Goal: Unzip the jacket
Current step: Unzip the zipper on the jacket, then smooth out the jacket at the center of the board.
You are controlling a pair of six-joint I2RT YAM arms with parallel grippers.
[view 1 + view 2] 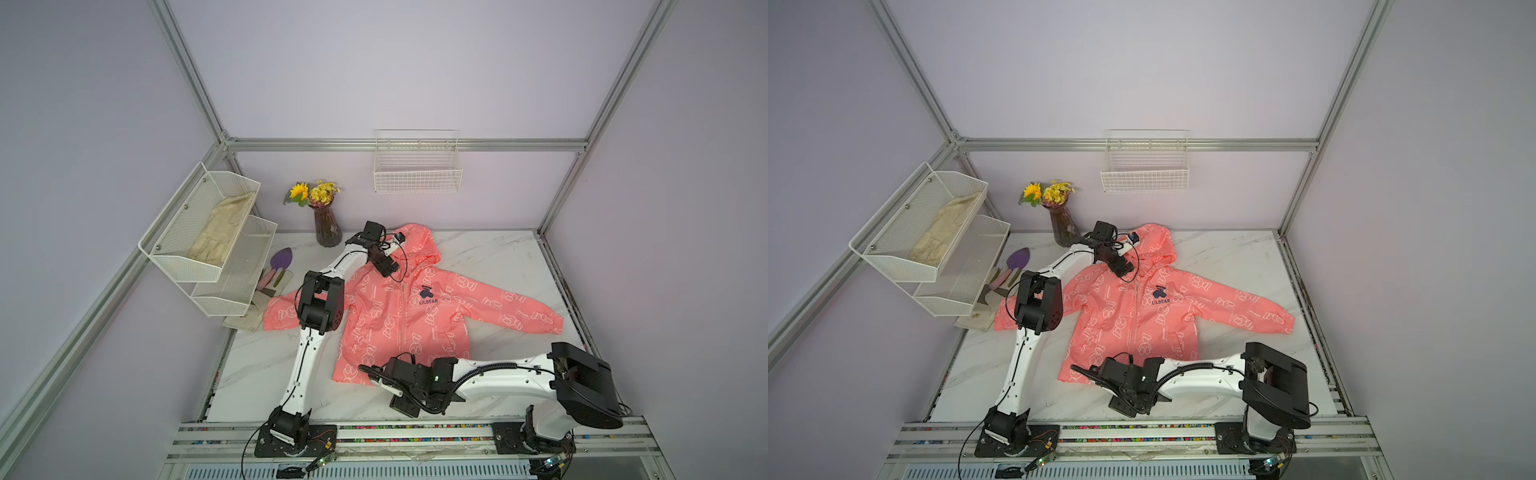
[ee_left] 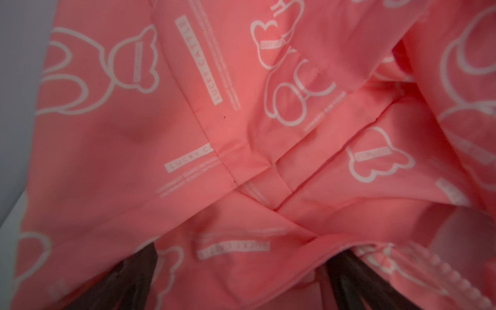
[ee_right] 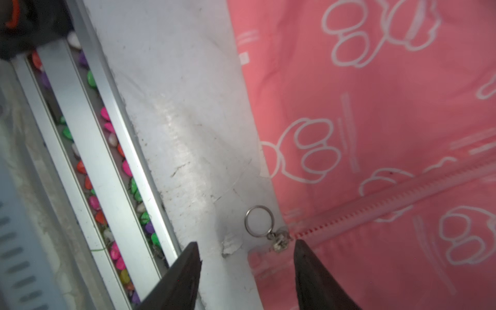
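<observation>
The coral-pink jacket (image 1: pixel 399 316) (image 1: pixel 1133 320) lies flat and front-up on the marble table, hood toward the back wall. My left gripper (image 1: pixel 384 266) (image 2: pixel 243 252) sits at the collar, left of the zipper, jaws wide apart, with a loose fold of the jacket (image 2: pixel 241 134) lying between its fingers (image 2: pixel 142 279). My right gripper (image 1: pixel 370 372) (image 3: pixel 247 247) hovers at the hem, open and holding nothing. In the right wrist view the metal zipper slider (image 3: pixel 280 241) and its ring pull (image 3: pixel 259 221) rest at the hem's edge, just ahead of the jaws. The zipper teeth (image 3: pixel 389 198) run up the jacket (image 3: pixel 375 120).
A vase of yellow flowers (image 1: pixel 327 224) stands behind the left arm. A white two-tier mesh shelf (image 1: pixel 232 286) on the left wall holds a beige cloth (image 1: pixel 222 230). A purple trowel (image 1: pixel 280 259) and gloves (image 1: pixel 249 316) lie below it. A wire basket (image 1: pixel 417 166) hangs on the back wall. A bead-filled rail (image 3: pixel 107 150) borders the front edge.
</observation>
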